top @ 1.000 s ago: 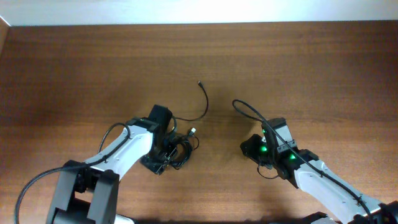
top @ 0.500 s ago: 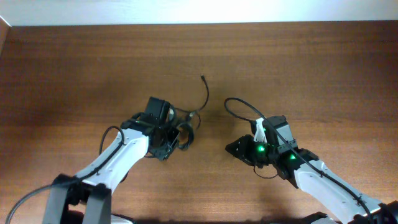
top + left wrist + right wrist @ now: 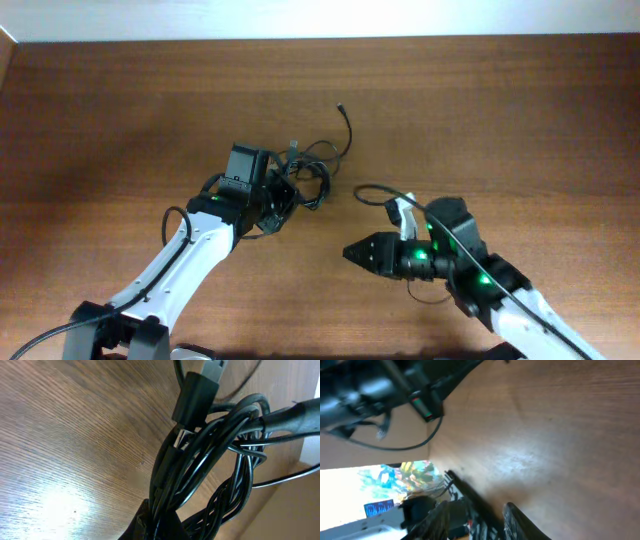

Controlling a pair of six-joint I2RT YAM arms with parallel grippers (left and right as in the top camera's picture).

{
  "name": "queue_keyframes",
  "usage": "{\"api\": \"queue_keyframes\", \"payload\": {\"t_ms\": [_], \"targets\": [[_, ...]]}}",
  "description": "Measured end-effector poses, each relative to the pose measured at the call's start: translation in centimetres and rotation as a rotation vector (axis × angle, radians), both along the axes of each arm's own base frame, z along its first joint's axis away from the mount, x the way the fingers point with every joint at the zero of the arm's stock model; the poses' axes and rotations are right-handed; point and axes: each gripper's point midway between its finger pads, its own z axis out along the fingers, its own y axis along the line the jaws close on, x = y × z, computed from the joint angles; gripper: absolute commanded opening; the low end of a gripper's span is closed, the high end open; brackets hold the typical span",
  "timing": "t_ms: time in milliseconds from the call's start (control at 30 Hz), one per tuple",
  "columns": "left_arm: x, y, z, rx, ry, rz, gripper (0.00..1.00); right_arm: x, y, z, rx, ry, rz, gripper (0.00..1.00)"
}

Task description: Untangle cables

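Brown wooden table (image 3: 120,120), cables (image 3: 310,178) bunched at the left tool (image 3: 278,203), left of centre.
That tool looks clamped on the knot, probably anchoring it so a strand can be pulled free; the right tool (image 3: 362,252) hovers nearby, fingers spread and empty. The left wrist view shows strands twisted round each other and a silvery plug (image 3: 214,367); overhead alone shows one loose tail (image 3: 349,130).

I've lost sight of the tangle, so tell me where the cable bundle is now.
In the overhead view, the cable bundle lies left of centre on the wooden table, at the tip of the left gripper, apart from the right gripper.
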Motion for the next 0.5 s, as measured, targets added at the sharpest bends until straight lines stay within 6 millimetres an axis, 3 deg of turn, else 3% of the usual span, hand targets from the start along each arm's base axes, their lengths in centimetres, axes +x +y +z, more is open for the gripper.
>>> {"api": "queue_keyframes", "payload": {"t_ms": [100, 200, 267, 367, 433, 500], "targets": [[-0.2, -0.5, 0.2, -0.013, -0.013, -0.045, 0.00, -0.8, -1.5, 0.1, -0.055, 0.007, -0.058, 0.38], [-0.3, -0.7, 0.3, -0.020, -0.018, -0.070, 0.00, -0.8, -3.2, -0.4, -0.122, 0.017, -0.148, 0.61], [-0.4, -0.8, 0.4, -0.023, -0.020, -0.076, 0.00, -0.3, -4.0, -0.7, -0.152, 0.026, -0.216, 0.62], [-0.4, -0.8, 0.5, -0.022, -0.026, -0.085, 0.00, 1.6, -4.3, 0.3, -0.135, -0.033, -0.301, 0.54], [-0.3, -0.9, 0.6, -0.024, -0.033, -0.087, 0.00, 2.8, -4.0, 1.5, -0.098, -0.088, -0.325, 0.27], [-0.3, -0.9, 0.7, -0.024, -0.038, -0.089, 0.00, 3.7, -3.8, 2.6, -0.065, -0.132, -0.344, 0.23]]}}
